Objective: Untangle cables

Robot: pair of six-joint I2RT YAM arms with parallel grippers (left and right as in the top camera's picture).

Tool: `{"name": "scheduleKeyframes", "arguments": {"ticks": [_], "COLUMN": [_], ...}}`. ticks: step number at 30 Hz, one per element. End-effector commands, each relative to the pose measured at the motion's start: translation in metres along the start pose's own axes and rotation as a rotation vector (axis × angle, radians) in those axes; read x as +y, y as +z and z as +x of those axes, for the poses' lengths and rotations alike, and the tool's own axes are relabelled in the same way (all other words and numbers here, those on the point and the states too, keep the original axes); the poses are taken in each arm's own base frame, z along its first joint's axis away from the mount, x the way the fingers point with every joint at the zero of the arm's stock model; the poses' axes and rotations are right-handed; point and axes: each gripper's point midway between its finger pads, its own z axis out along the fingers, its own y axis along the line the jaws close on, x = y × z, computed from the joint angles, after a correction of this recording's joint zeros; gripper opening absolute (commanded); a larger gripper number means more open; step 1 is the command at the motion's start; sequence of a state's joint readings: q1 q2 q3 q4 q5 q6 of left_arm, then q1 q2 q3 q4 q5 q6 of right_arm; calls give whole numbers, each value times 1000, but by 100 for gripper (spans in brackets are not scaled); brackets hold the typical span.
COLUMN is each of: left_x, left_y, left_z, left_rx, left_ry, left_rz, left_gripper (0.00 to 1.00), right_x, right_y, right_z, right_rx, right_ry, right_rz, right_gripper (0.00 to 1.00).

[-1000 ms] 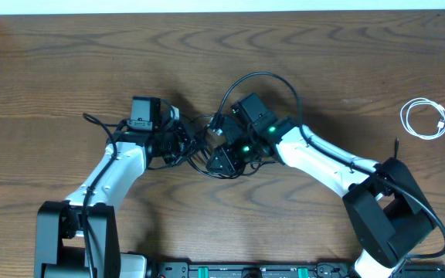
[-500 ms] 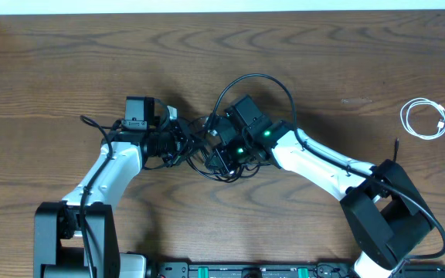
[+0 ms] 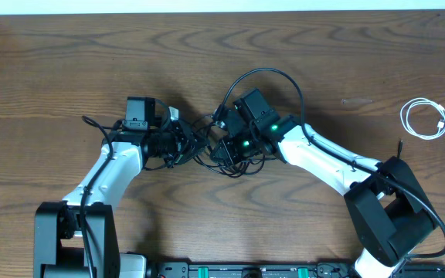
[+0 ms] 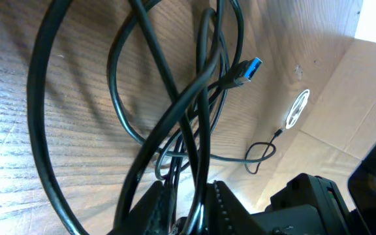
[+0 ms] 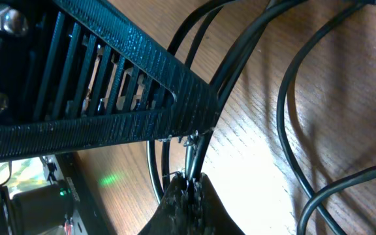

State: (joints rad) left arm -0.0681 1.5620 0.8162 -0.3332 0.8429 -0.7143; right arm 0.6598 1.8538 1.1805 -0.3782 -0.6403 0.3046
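Lying knotted at the middle of the table (image 3: 68,62), the black cables (image 4: 187,93) run left-right between both arms, right gripper (image 5: 189,186) clamped on strands, left gripper (image 4: 188,196) straddling others, grip unclear; white cable (image 3: 424,119) coiled far right.

Overhead looks straight down; both close wrist views share the black cables (image 4: 187,98).

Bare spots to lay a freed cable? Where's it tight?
Free: far strip of the brown wooden table beyond the left arm and right arm; the stretch between right arm and the coiled white cable; the near patch between arm bases. Crowded: centre, around the tangle of thin black cables.
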Motion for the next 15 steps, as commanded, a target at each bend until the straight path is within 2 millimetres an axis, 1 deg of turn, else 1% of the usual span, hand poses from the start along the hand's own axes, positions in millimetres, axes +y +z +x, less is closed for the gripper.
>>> {"name": "scheduleKeyframes", "arguments": {"ticks": [1,5,9,12,13,15], "left_x": [-2,-2,-2,-2,-1,-1], "left_y": [-1,-1,-1,-1,-1,-1], "left_z": [4,4,4,4,4,4], "left_rx": [11,11,11,10,7,7], "left_ry": [3,9,11,45,61,94], "left_rz": [14,13,13,13,9,6], "left_gripper": [14,8,8,8,8,7], "right_x": [9,8,14,16,16,16], "right_y": [-6,-7,-7,-7,-7,-7], "right_z": [-4,-4,-3,-3,-3,-5], "right_rx": [-11,-11,-4,-2,-3,-9], "right_ry": [28,38,34,32,32,29], "right_rz": [-29,-32,-66,-75,-75,-76], "right_gripper": [1,1,1,1,2,7]}}
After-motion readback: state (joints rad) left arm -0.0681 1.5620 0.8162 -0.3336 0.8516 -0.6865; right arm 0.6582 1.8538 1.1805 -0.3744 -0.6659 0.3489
